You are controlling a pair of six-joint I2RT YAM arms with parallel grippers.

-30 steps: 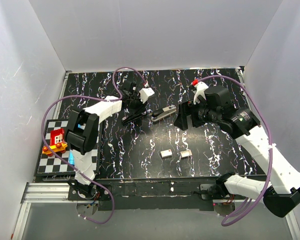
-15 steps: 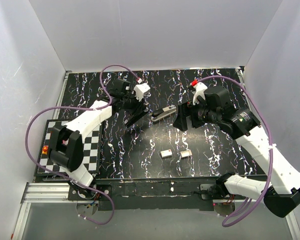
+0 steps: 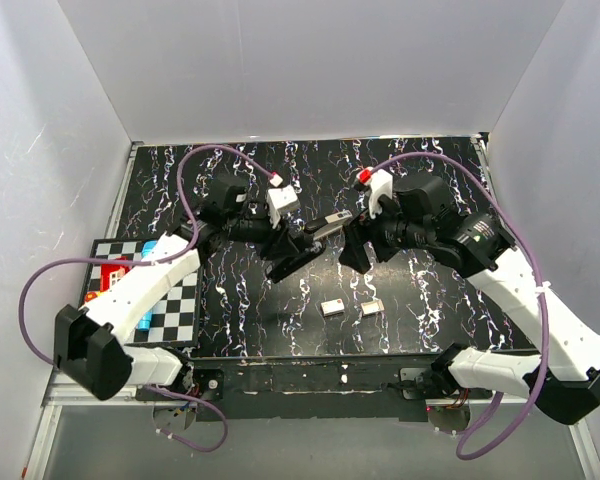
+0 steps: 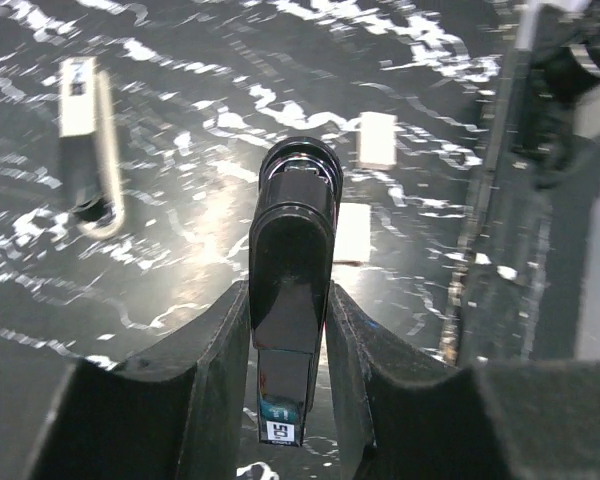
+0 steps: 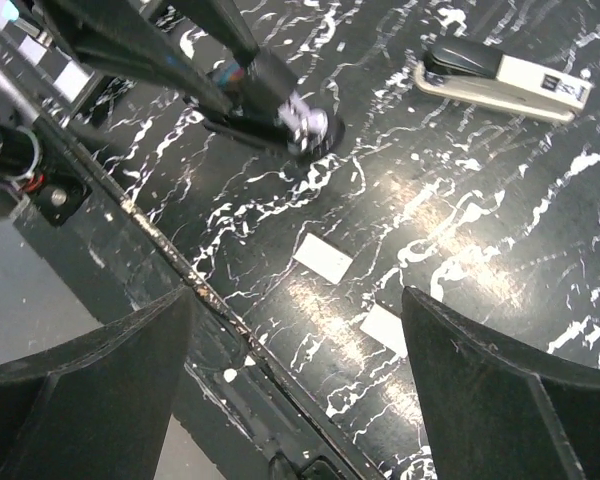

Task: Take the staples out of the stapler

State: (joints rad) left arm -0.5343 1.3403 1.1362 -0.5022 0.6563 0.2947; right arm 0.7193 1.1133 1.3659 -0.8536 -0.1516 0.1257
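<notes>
Your left gripper [image 4: 288,300] is clamping a slim black piece [image 4: 292,240]. Your right gripper [image 5: 298,298] is hanging with its fingers wide apart. The stapler [image 5: 500,75] is lying flat on the table [image 5: 460,200], touching neither gripper, apart from two pale blocks [image 5: 323,258].

The stapler [image 5: 502,77] is laid flat at upper middle of the black table [image 5: 460,200]; two pale blocks [image 5: 322,258] are seen approx. at centre. A black slim object [image 5: 280,95] is gripped by the left gripper [image 5: 242,80], near centre. The right gripper [image 5: 298,300] is spread wide.
</notes>
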